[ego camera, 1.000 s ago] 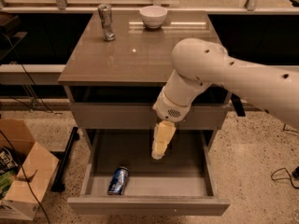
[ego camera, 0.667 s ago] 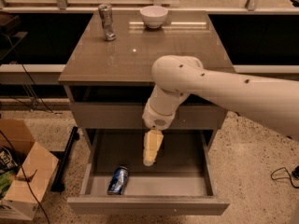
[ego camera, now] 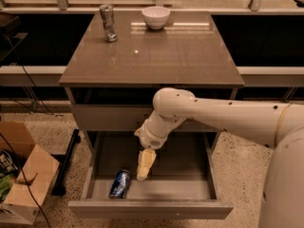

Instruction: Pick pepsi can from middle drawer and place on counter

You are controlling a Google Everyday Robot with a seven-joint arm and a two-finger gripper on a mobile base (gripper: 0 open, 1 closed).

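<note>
Gripper (ego camera: 144, 165) shifted down and left to lower centre of frame, now just right of the pepsi can (ego camera: 120, 183) over the middle drawer (ego camera: 190, 188), arm (ego camera: 213, 115) dropped below the counter (ego camera: 152, 56) edge

You have no text here that can be read. The small blue soda can (ego camera: 120, 183) lying in the open grey drawer (ego camera: 152, 209) shows white markings but no letters you can make out. A dark packet (ego camera: 6, 161) in the brown cardboard box (ego camera: 31, 172) bears pale, unreadable lettering. The gripper (ego camera: 142, 176) hangs in the drawer, just right of the can.
</note>
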